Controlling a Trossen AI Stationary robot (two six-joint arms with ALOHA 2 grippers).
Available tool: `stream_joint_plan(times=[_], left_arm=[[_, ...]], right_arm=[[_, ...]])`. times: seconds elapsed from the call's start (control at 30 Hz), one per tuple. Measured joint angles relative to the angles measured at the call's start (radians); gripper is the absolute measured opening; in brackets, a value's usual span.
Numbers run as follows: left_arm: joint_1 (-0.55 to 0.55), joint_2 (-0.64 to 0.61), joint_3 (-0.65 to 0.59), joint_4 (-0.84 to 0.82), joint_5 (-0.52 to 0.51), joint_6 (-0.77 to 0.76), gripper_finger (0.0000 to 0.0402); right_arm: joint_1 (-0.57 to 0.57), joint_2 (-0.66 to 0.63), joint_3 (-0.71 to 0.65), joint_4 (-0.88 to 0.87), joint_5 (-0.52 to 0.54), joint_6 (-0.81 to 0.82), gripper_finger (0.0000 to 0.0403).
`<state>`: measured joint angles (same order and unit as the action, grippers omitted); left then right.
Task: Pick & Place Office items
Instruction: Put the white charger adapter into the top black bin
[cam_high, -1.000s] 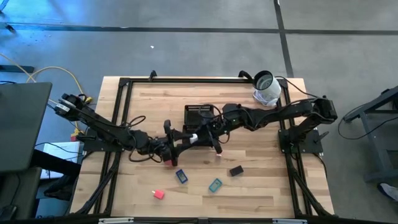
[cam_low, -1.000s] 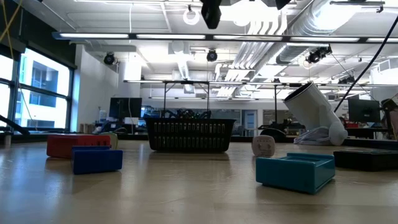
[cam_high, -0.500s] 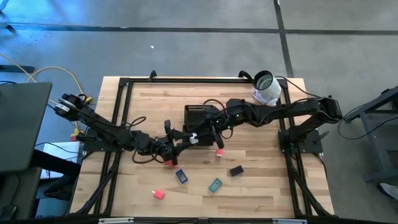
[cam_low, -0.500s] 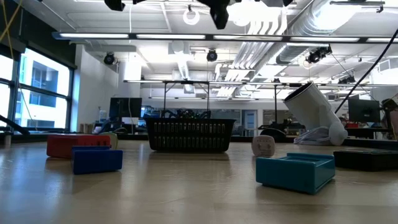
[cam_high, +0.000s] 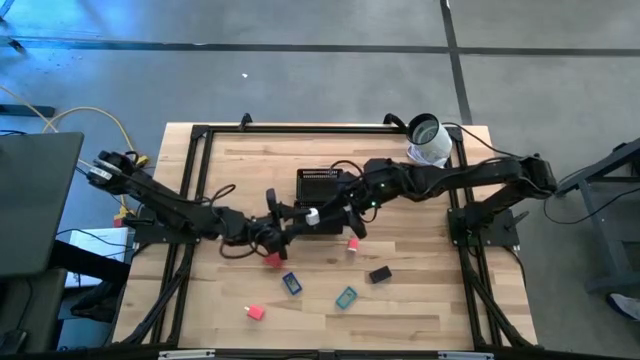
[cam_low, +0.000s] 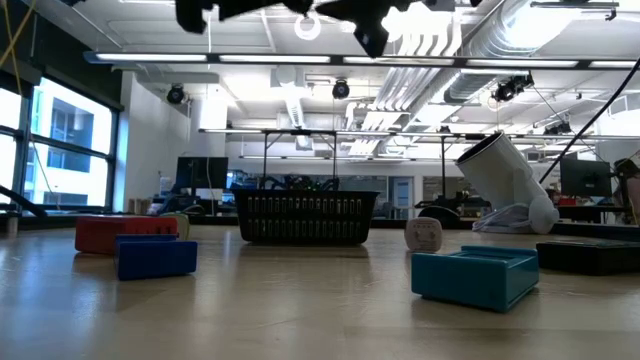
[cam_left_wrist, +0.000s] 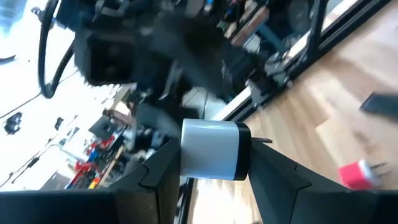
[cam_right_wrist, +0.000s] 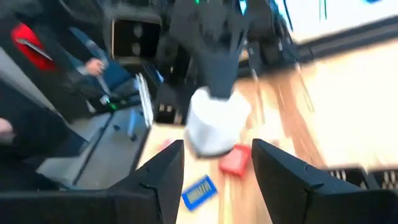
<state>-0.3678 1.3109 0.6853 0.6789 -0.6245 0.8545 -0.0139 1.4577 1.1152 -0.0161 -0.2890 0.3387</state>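
Left gripper (cam_left_wrist: 214, 177) clamps a white block (cam_left_wrist: 214, 149) mid-frame, right gripper (cam_right_wrist: 211, 171) gapes empty; six pieces still on the table (cam_high: 420, 300).

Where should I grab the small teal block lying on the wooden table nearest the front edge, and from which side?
Take the small teal block across its two long sides, coming straight down from above. It lies flat and low on the wooden table, turned slightly askew, so rotate the fingers to match. Its neighbours, the blue block and black block, sit apart from it, leaving room on both sides.
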Motion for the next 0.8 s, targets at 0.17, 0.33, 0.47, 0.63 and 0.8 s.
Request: stream_joint_plan(times=[0.17,0.33,0.47,0.63,0.8], left_arm=[[0.071,0.0,-0.001,-0.07,0.002,-0.034,0.0151],[0.156,0.0,-0.001,-0.102,0.03,-0.037,0.0151],[0.247,0.0,-0.001,-0.134,0.078,-0.049,0.0151],[0.363,-0.001,-0.001,-0.151,0.186,-0.1,0.0151],[0.471,-0.001,-0.001,-0.173,0.309,-0.18,0.0151]], right_arm=[[0.017,-0.055,0.0,-0.148,0.105,-0.015,0.0175],[0.061,-0.112,0.0,-0.246,0.253,-0.03,0.0175],[0.105,-0.125,0.0,-0.299,0.311,-0.028,0.0175],[0.139,-0.125,0.0,-0.365,0.387,-0.027,0.0175],[0.165,-0.125,0.0,-0.399,0.455,-0.019,0.0175]])
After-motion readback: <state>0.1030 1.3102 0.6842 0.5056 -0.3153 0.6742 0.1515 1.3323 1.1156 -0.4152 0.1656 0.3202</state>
